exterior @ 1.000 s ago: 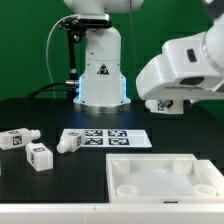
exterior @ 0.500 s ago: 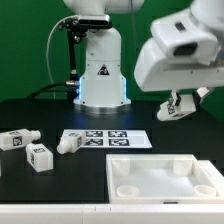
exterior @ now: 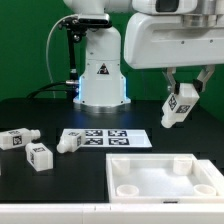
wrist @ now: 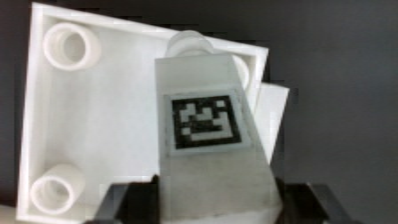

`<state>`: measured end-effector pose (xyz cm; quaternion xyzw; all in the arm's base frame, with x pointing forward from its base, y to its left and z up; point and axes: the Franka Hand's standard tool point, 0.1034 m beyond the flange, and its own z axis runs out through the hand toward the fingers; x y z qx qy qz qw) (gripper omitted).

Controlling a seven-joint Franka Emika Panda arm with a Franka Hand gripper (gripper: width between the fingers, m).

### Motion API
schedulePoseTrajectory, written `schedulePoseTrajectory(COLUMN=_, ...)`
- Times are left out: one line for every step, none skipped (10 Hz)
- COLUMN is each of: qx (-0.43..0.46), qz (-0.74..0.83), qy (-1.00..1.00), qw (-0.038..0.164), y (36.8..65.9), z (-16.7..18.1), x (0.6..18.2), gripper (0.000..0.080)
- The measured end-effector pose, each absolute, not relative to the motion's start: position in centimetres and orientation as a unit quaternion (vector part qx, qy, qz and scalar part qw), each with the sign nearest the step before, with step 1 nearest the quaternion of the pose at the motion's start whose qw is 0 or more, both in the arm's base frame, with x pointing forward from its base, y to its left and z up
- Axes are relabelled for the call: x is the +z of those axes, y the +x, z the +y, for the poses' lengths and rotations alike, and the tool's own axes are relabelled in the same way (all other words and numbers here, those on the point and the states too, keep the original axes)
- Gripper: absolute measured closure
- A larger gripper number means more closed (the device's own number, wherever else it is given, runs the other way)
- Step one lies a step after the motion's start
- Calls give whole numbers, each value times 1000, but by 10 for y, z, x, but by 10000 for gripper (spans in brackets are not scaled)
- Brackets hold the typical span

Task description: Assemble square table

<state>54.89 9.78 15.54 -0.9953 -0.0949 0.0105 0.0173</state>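
Ext view: jaws part-open and clamped on held leg [exterior: 177,108]. The leg is tilted, tag facing cam, up in the air clear of the desk [exterior: 40,115], on the exterior view's right. Square panel [exterior: 165,178] lies flat on the desk, rim up, at front on the exterior view's right, lower than the held leg and nearer the cam. 3 more legs lie loose on the exterior view's left: far-left leg [exterior: 17,139], front leg [exterior: 40,155], and third leg [exterior: 70,142] just beside the marker board [exterior: 105,137]. Robot base [exterior: 100,70] sits behind the board. Wrist view: held leg [wrist: 210,120] fills the centre, tag readable, w/ dark pads [wrist: 121,198] on either side at the end nearest the cam. Square panel [wrist: 71,110] is behind it, apart; 3 corner holes visible [wrist: 68,45] [wrist: 54,185]. Can't tell if the leg tip lines up w/ a hole.
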Motion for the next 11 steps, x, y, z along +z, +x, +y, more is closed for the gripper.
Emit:
schedulePoseTrajectory(qx=-24, qz=-91, qy=-995, qw=19, y=552, z=96, x=154, gripper=511)
schedulePoseTrajectory(qx=-24, qz=-73, qy=-996, qw=38, y=559, z=93, x=152, gripper=511)
schedulePoseTrajectory(qx=-41, qz=-54, qy=-996, qw=54, y=581, z=90, x=155, gripper=511)
schedulePoseTrajectory(qx=-63, qz=-38, qy=-995, qw=63, y=604, z=88, x=158, gripper=511)
schedulePoseTrajectory(qx=-99, qz=-23, qy=-993, qw=65, y=618, z=87, x=160, gripper=511)
schedulePoseTrajectory(qx=-127, qz=-21, qy=-990, qw=61, y=626, z=87, x=164, gripper=511)
schedulePoseTrajectory(qx=-174, qz=-20, qy=-983, qw=48, y=630, z=82, x=164, gripper=511)
schedulePoseTrajectory(qx=-196, qz=-19, qy=-980, qw=41, y=628, z=78, x=160, gripper=511)
schedulePoseTrajectory(qx=-213, qz=-18, qy=-976, qw=35, y=627, z=76, x=159, gripper=511)
schedulePoseTrajectory(qx=-206, qz=-17, qy=-978, qw=37, y=626, z=77, x=157, gripper=511)
schedulePoseTrajectory(qx=-204, qz=-12, qy=-978, qw=38, y=627, z=76, x=153, gripper=511)
